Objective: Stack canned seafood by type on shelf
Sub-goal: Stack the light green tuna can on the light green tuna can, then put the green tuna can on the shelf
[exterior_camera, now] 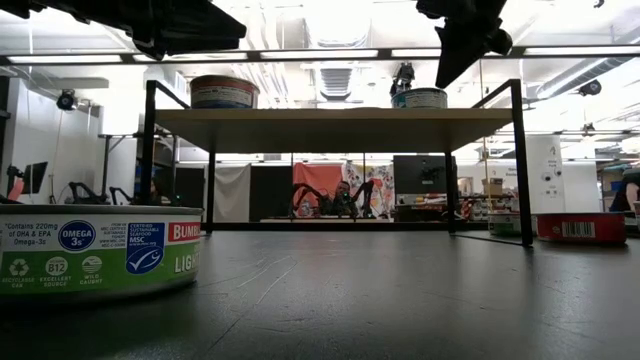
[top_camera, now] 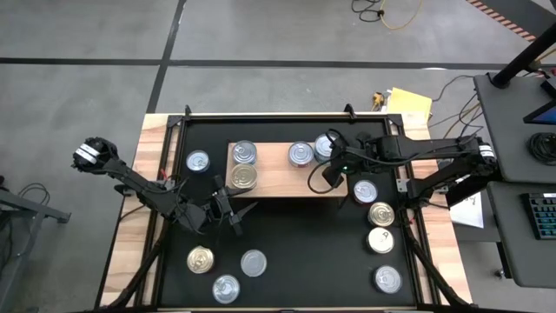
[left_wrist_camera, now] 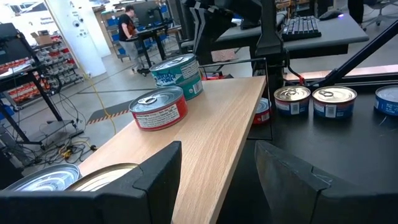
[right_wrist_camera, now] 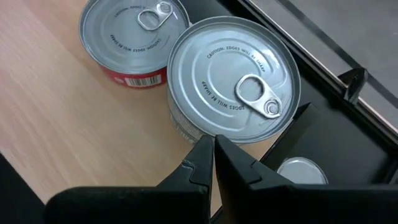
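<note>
Fingers of the right gripper point(right_wrist_camera: 211, 155) pressed together, holding nothing, tips just above the near rim of a silver-lidded stacked can point(right_wrist_camera: 233, 81) at the right end of the shelf point(top_camera: 278, 178); fingers of the left gripper point(left_wrist_camera: 214, 177) spread, empty, at the shelf's front-left corner beside a gold-lidded can point(top_camera: 244, 177). Item: canned seafood, short round tins, four positions on the shelf (the two at the right being a red-label can point(right_wrist_camera: 127, 40) and the stacked pair touching it), the rest scattered on the black worktop point(top_camera: 304, 252). Handling, by judgement: rigid, moderately heavy for size, smooth metal sides likely slippery, not fragile though dentable. Hold: across the diameter on the side wall, below the lid rim; pull-tab to be avoided.
</note>
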Controlling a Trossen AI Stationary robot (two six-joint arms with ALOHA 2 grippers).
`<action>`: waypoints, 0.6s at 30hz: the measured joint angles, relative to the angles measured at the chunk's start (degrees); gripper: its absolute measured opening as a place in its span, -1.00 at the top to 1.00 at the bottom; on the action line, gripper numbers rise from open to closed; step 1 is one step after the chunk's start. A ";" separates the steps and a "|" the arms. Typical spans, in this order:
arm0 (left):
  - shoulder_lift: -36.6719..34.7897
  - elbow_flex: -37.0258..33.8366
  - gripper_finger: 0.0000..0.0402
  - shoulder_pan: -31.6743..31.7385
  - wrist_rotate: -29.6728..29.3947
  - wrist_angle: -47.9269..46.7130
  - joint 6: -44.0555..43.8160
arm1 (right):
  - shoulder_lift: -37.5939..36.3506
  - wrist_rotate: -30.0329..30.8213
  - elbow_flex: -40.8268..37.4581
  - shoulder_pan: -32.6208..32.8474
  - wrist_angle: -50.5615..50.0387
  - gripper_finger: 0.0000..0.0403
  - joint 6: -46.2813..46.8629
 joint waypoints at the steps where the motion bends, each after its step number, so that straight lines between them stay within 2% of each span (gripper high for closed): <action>1: 0.00 0.00 0.05 0.00 0.00 0.00 -0.01 | 0.00 -0.12 0.60 0.09 -0.30 0.96 0.28; 10: 0.00 0.00 0.05 0.00 0.37 0.00 -1.58 | -0.41 0.39 3.18 4.38 -0.10 0.95 -3.71; 15: 0.00 0.00 0.05 -0.05 1.00 0.00 -4.40 | -0.69 6.38 1.13 9.89 0.40 0.96 -2.77; 18: 0.00 0.00 0.05 -0.04 4.62 0.01 -6.49 | -1.34 8.75 0.42 13.79 1.34 0.96 -1.30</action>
